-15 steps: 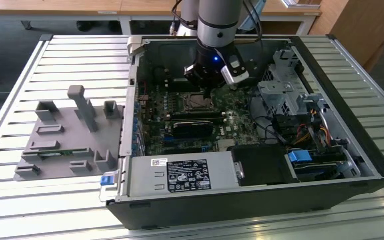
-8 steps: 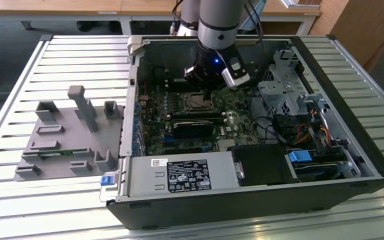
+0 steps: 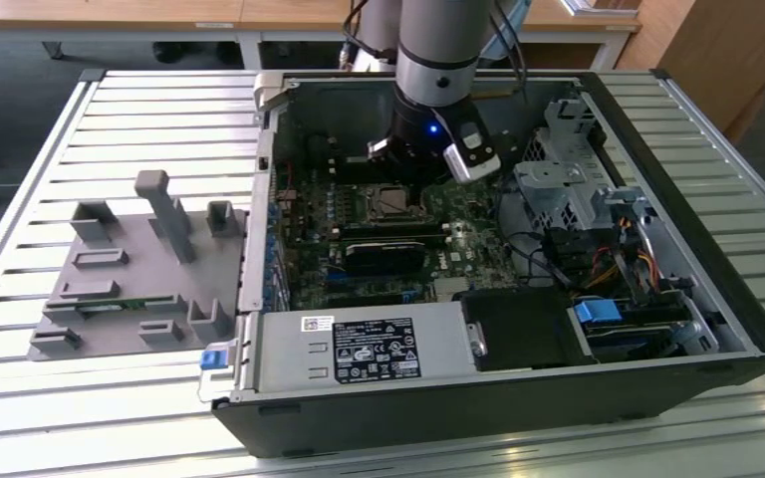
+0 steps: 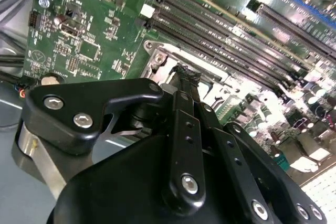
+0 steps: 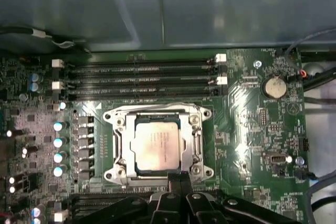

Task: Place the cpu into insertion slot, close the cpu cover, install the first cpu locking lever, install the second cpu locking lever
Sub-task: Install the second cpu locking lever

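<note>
The arm [image 3: 438, 45] is silver-grey with black cables; its black gripper [image 4: 184, 77] has silver screws and a blue light.

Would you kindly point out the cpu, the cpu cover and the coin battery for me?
cpu [image 5: 157, 148], first wrist view, middle of its silver top.
cpu cover [image 5: 122, 145], first wrist view, one side bar of the metal frame.
coin battery [image 5: 274, 87], first wrist view, centre of its round face.

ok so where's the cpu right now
In the first wrist view the cpu sits in the insertion slot under the closed cpu cover, beside the memory slots.
</note>
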